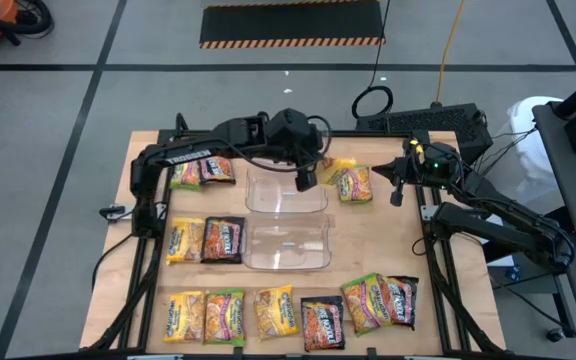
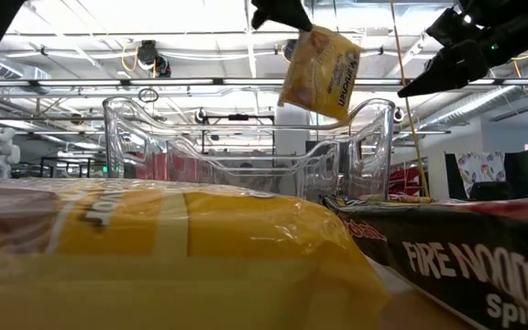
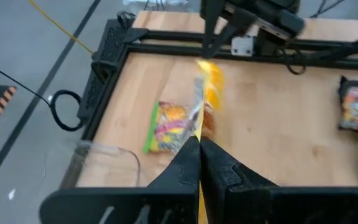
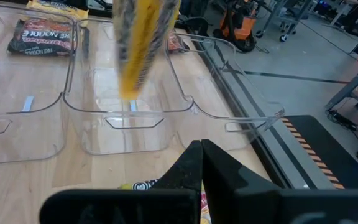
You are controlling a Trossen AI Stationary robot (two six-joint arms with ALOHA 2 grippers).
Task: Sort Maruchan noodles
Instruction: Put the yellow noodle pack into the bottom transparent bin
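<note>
Low view alone shows the yellow packet (image 2: pixel 319 71) dangling beneath the left gripper (image 2: pixel 280 13), fingers clamped on it, over the clear bin (image 2: pixel 246 147); right gripper (image 1: pixel 398 190) waits pressed together.

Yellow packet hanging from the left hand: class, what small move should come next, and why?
Probably carry it a little farther over the far clear bin and lower it. The left hand holds the yellow packet in the air near that bin's edge, not yet inside.
</note>
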